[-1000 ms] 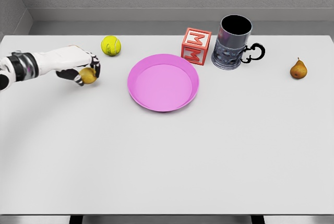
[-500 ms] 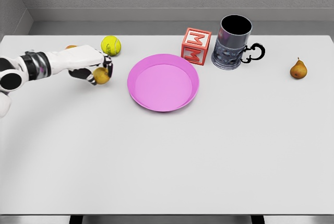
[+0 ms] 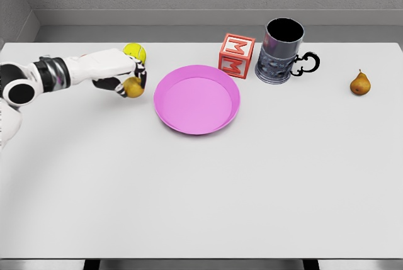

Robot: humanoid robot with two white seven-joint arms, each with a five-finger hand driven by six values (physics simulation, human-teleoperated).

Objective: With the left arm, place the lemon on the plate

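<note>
My left hand (image 3: pixel 129 80) reaches in from the left edge, fingers curled around a small dull-yellow lemon (image 3: pixel 133 87). The lemon is held just above the table, a short way left of the pink plate (image 3: pixel 170 116). The round plate lies flat at the table's middle and has nothing on it. My right arm does not show.
A yellow tennis ball (image 3: pixel 135 50) sits right behind the left hand, partly covered by it. A red letter block (image 3: pixel 237 55) and a dark mug (image 3: pixel 281 52) stand behind the plate on its right. A brown pear (image 3: pixel 360 84) stands at the far right.
The left hand has carried the lemon to the right, from near the table's left edge to close beside the plate's left rim.
</note>
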